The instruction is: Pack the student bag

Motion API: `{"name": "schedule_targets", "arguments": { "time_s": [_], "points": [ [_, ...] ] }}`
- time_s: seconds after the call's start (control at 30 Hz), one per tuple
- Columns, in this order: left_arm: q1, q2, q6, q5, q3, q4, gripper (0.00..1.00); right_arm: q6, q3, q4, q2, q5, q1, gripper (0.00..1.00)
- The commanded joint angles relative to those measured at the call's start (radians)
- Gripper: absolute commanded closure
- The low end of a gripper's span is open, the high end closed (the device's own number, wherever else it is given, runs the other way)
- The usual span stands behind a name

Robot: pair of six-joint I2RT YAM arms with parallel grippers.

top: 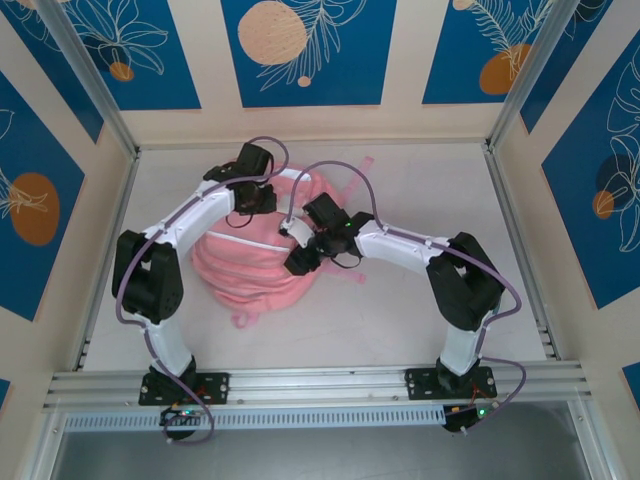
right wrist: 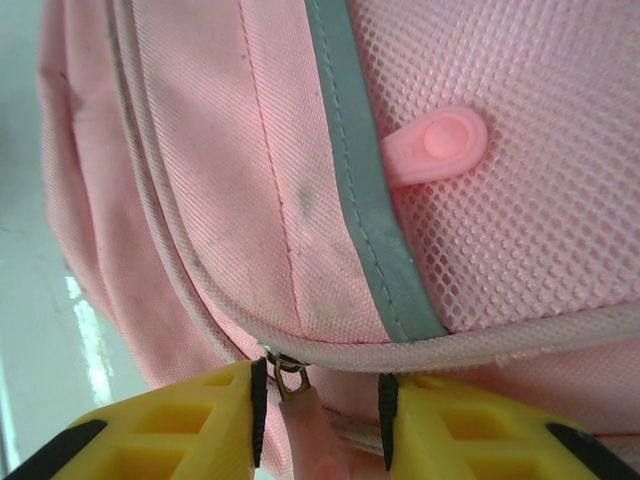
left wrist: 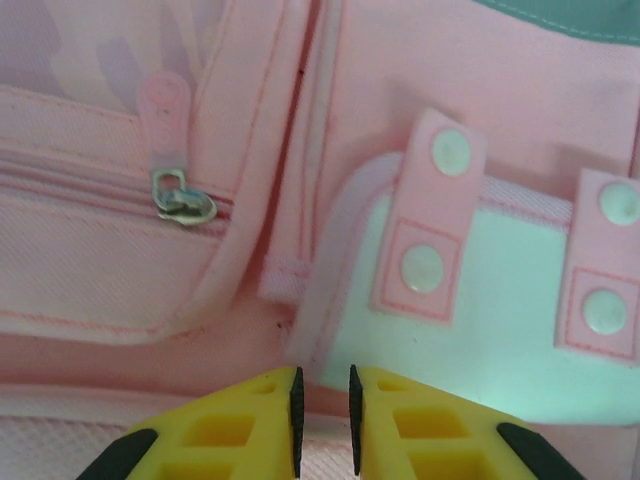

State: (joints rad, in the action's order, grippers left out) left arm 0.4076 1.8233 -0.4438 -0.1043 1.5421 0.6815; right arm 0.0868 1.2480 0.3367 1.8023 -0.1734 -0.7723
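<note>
The student bag (top: pixel 250 270), a big soft pink backpack, lies in the middle of the table. My left gripper (top: pixel 252 200) is at its far upper edge. In the left wrist view the yellow fingers stand close together, and the left gripper (left wrist: pixel 324 420) is part open over the pink bag (left wrist: pixel 350 90) next to a white patch (left wrist: pixel 480 320). My right gripper (top: pixel 300 258) is at the bag's right side. In the right wrist view a pink zipper pull (right wrist: pixel 305 425) hangs between the fingers of the right gripper (right wrist: pixel 321 410), close to the left pad, with a gap to the right pad.
A second zipper slider (left wrist: pixel 183 205) sits on a front pocket. A grey strip (right wrist: pixel 360 180) and a pink rubber tab (right wrist: pixel 440 145) mark the mesh side. Metal frame posts (top: pixel 105 110) and patterned walls enclose the pale table (top: pixel 420 200). A rail (top: pixel 320 385) runs along the near edge.
</note>
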Motion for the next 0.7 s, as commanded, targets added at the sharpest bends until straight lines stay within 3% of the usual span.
{"name": "schedule_targets", "arguments": {
  "time_s": [0.0, 0.27, 0.4, 0.47, 0.67],
  "points": [
    [-0.038, -0.018, 0.007, 0.031, 0.036, 0.027, 0.79, 0.046, -0.043, -0.038, -0.042, 0.09, -0.021, 0.63],
    [-0.119, -0.091, 0.016, 0.062, 0.031, 0.052, 0.76, 0.062, -0.116, -0.101, -0.097, 0.193, -0.06, 0.64],
    [-0.161, -0.13, 0.019, 0.077, 0.007, 0.055, 0.73, 0.071, -0.123, -0.085, -0.107, 0.187, -0.069, 0.49],
    [-0.178, -0.146, 0.019, 0.082, -0.008, 0.052, 0.71, 0.076, -0.115, -0.071, -0.099, 0.178, -0.074, 0.47],
    [-0.234, -0.19, 0.011, 0.102, -0.057, 0.046, 0.65, 0.09, -0.093, -0.068, -0.072, 0.285, -0.097, 0.75]
  ]
}}
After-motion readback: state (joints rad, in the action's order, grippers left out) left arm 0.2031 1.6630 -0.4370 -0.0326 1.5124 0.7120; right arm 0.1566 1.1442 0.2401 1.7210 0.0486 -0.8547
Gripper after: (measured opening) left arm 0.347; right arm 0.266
